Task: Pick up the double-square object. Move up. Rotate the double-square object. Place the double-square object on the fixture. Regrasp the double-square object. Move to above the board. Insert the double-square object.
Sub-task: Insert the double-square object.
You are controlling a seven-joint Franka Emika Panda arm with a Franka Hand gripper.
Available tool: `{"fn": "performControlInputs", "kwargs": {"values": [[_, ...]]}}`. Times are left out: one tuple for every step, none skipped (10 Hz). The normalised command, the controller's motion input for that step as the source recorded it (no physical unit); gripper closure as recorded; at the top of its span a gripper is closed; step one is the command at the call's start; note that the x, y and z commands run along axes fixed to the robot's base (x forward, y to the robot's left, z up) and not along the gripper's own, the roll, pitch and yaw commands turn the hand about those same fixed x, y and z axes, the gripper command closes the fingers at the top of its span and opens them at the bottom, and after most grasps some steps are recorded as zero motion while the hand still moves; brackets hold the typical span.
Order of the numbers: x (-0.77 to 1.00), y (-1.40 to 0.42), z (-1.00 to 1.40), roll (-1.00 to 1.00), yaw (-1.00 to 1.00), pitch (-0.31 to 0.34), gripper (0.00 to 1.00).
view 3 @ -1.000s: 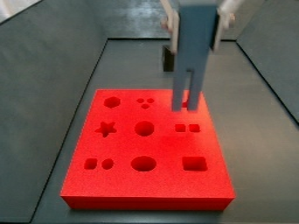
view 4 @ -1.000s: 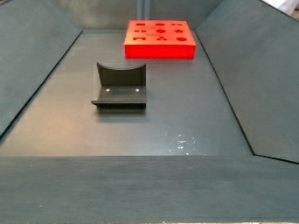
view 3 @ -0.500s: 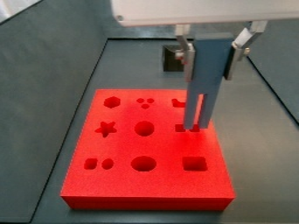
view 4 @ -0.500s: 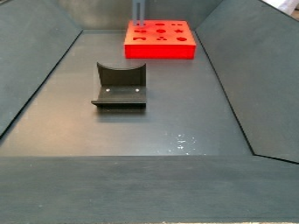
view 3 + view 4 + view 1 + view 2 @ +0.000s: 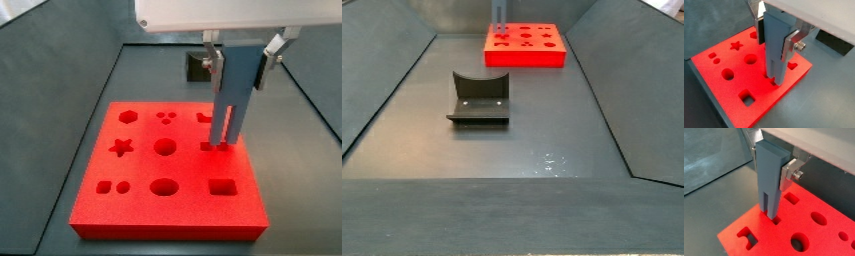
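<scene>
— Where is the gripper [image 5: 238, 55]?
— Above the red board [image 5: 147, 200], near its edge by the paired square holes. In a side view it hangs straight down over the board.

— What are the jaws doing?
— They pinch the bar [image 5: 231, 100] between them at its upper part. In a wrist view one silver finger [image 5: 789, 172] lies flat against the side of the bar [image 5: 769, 183], touching it.

— How does the bar stand?
— Upright, reaching down from the jaws toward the board. Its forked lower end is just above the board [image 5: 827, 235] at the small paired cutout, and in a wrist view the tip of the bar [image 5: 776, 47] is just over that hole in the board [image 5: 724, 60].

— And the dark notched block?
— The block [image 5: 480, 97] stands on the grey floor, well away from the jaws and the board [image 5: 529, 55], nothing resting on it.
</scene>
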Motion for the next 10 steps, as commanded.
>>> {"fn": "performControlInputs", "kwargs": {"values": [[0.0, 0.0, -0.13, -0.04, 0.1, 0.0, 1.0], [-0.03, 0.0, -0.17, -0.04, 0.1, 0.0, 1.0], [-0.05, 0.0, -0.17, -0.04, 0.11, 0.0, 1.0], [-0.02, 0.0, -0.18, -0.06, 0.11, 0.0, 1.0], [0.0, 0.0, -0.18, -0.06, 0.1, 0.0, 1.0], [-0.01, -0.02, -0.17, -0.04, 0.08, -0.004, 1.0], [-0.04, 0.0, -0.18, -0.02, 0.08, 0.0, 1.0], [-0.15, 0.0, -0.17, 0.0, 0.04, 0.0, 1.0], [-0.2, 0.0, -0.09, 0.0, 0.0, 0.0, 1.0], [-0.19, 0.0, -0.09, -0.01, 0.0, 0.0, 1.0]]}}
